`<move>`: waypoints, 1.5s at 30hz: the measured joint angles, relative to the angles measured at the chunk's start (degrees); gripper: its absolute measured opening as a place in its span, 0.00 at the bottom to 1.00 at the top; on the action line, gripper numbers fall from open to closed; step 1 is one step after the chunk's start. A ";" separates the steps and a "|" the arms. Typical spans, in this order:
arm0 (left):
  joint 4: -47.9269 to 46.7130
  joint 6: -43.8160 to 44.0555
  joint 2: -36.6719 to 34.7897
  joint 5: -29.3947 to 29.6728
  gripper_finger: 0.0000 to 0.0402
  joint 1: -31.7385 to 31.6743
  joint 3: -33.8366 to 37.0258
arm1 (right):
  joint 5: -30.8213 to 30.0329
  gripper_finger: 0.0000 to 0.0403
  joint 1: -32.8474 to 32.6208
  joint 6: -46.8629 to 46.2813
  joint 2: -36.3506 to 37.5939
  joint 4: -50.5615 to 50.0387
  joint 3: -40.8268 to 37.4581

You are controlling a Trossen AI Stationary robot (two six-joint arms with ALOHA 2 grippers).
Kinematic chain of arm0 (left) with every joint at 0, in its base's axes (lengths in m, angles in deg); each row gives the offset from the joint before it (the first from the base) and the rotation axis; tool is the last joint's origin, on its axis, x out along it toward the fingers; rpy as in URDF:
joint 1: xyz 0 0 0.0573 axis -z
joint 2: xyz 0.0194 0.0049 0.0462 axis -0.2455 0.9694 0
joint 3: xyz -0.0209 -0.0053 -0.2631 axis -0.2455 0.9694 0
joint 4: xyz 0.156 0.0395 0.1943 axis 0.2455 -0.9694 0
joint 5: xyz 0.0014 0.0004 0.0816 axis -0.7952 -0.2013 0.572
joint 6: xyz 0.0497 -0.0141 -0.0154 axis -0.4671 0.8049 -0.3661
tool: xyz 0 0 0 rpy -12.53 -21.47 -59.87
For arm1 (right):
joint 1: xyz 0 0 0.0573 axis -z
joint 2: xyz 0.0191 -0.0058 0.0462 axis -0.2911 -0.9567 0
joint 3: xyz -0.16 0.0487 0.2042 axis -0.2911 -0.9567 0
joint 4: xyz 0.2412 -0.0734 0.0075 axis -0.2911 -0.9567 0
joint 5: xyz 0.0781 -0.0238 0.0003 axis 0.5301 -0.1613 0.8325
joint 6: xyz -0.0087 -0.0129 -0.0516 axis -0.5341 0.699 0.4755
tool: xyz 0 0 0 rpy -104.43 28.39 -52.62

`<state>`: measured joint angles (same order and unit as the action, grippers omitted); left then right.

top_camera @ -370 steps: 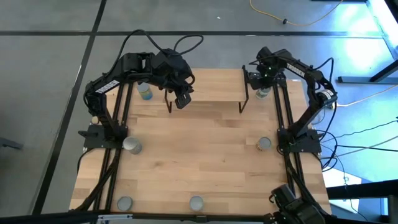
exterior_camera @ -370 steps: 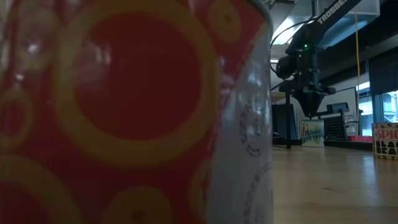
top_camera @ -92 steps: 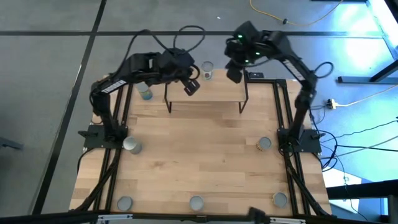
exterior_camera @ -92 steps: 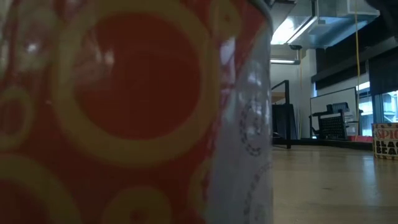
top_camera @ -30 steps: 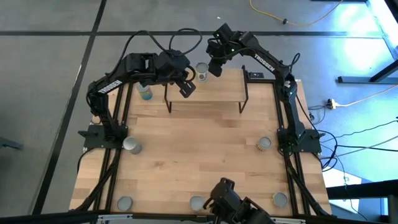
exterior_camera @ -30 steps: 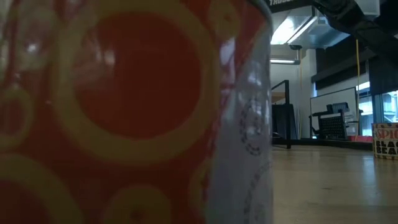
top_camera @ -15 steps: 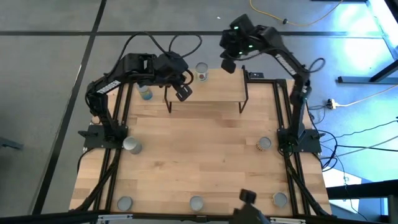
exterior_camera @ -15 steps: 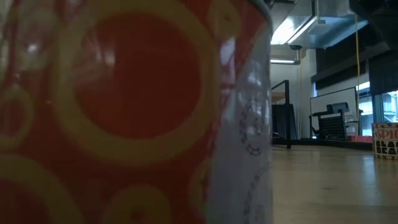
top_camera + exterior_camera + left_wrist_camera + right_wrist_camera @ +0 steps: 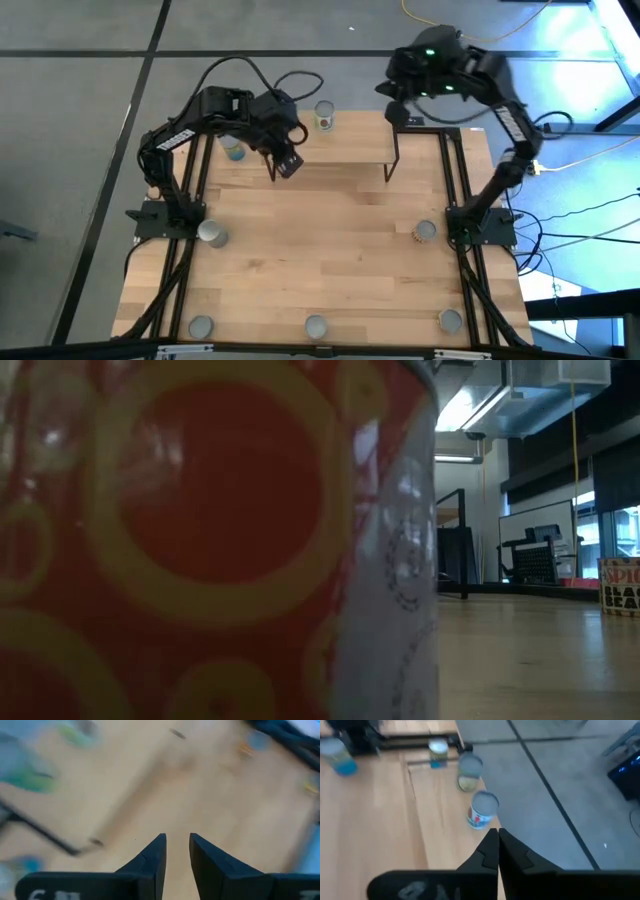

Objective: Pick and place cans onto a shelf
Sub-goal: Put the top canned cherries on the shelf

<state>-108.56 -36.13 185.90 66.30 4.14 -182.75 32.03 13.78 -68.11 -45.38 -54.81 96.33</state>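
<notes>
High view, left to right. Table (image 9: 330, 260) of light wood with the shelf (image 9: 335, 140) standing at the middle of its far edge.

Cans on the left side: one at the near left corner (image 9: 201, 325), one against the left edge (image 9: 212, 234), and a blue-sided one (image 9: 234, 150) near the far left corner, just beside the left arm.

Left gripper (image 9: 285, 163) hangs over the shelf's near left corner. In the left wrist view (much blurred) its fingers (image 9: 152, 857) stand a narrow gap apart with nothing between them, and bare wood lies beyond.

Middle: one can (image 9: 316, 325) at the near edge, and one can (image 9: 324, 115) upright at the shelf's far edge. The right wrist view shows this place closer, with a red-labelled can (image 9: 482, 810) and a second can (image 9: 469, 770) just beside it, both by the board's edge next to the grey floor.

Right gripper (image 9: 397, 112) is raised above the shelf's far right corner. In its wrist view the fingers (image 9: 487, 852) are pressed together and carry nothing.

Right side: one can (image 9: 425, 231) near the right edge and one (image 9: 451, 320) at the near right corner.

Low view: a red can with yellow rings (image 9: 200, 540) stands against the lens and fills the left of the picture. Neither arm shows there.
</notes>
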 joint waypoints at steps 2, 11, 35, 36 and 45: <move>0.04 0.09 0.02 -6.80 0.19 0.81 0.06 | -0.02 0.01 -0.77 -2.16 2.21 0.01 0.04; 0.06 1.29 -0.45 -13.80 0.20 9.88 4.71 | 0.00 0.01 -3.96 -6.98 9.78 -2.44 0.07; -0.05 41.67 -23.20 19.31 0.20 6.58 42.82 | 3.21 0.01 -6.78 -5.00 14.42 -5.79 0.04; 0.04 41.63 -23.61 19.62 0.20 4.25 43.81 | 3.86 0.01 -6.81 -4.99 14.42 -5.79 0.04; 5.13 31.31 -23.68 16.99 0.20 -17.04 49.75 | 6.49 0.01 -6.81 -4.99 14.42 -5.80 0.04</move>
<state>-103.43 -4.83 162.22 83.30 -12.90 -133.00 38.52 6.98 -73.10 -30.96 -60.61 96.37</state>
